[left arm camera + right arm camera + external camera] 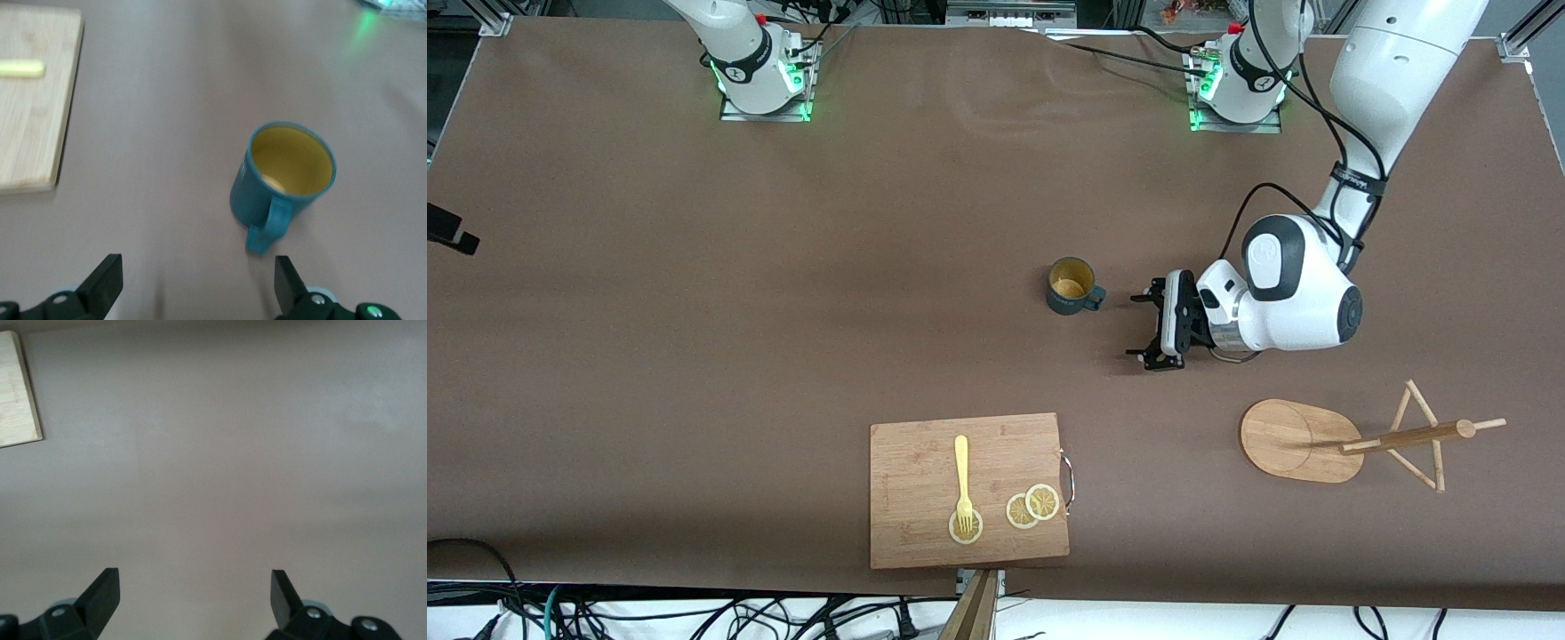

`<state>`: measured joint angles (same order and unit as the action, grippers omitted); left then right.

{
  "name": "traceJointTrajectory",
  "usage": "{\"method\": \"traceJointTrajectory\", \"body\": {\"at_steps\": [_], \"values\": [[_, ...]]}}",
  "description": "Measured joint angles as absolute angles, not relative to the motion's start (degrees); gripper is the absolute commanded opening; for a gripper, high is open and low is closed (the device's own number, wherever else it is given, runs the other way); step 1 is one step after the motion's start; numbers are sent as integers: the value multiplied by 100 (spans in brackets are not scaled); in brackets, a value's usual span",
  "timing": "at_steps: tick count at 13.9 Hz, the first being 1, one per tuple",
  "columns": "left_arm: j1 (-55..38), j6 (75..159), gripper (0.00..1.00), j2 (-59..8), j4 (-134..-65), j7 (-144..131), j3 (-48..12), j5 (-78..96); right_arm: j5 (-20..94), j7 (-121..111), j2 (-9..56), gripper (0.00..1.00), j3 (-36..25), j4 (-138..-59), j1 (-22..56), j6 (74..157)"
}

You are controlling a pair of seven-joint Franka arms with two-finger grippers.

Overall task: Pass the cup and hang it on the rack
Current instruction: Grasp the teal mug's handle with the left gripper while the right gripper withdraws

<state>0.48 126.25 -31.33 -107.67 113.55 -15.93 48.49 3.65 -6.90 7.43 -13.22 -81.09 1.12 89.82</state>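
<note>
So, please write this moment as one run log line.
cup: upright on table, not held | left hand: open, beside cup handle | right hand: open over bare table | rack: no cup hung

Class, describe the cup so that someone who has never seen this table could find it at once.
Start at the wooden cutting board at the table's near edge; farther from the camera stands the cup, upright, just ahead of the left gripper and its open fingers. Nothing else there is dark teal outside, mustard yellow inside, with one loop handle.

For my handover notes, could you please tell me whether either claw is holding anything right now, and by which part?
Nothing is held. The left claw is open beside the cup, apart from its handle. The right claw is open over bare table.
</note>
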Motion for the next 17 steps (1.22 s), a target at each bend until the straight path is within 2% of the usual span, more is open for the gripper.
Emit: {"method": "traceJointTrajectory", "body": {"at_steps": [4, 10, 12, 14, 17], "values": [[139, 12625, 100, -3133, -11311, 12664, -1593, 6025, -143, -701, 555, 100, -589, -8343, -51, 9032], [231, 12503, 98, -3229, -11661, 13609, -1593, 6385, -169, -855, 544, 100, -507, -8429, -126, 8954], [288, 12409, 66, -3434, -11735, 14241, -1592, 7008, -169, -855, 546, 100, -472, -8427, -125, 8954], [288, 12328, 48, -3698, -11740, 14652, -1596, 7454, -169, -855, 550, 100, -458, -8425, -125, 8954], [302, 12009, 28, -3949, -11734, 14846, -1597, 7721, -169, -856, 556, 100, -455, -8424, -125, 8954]]}}
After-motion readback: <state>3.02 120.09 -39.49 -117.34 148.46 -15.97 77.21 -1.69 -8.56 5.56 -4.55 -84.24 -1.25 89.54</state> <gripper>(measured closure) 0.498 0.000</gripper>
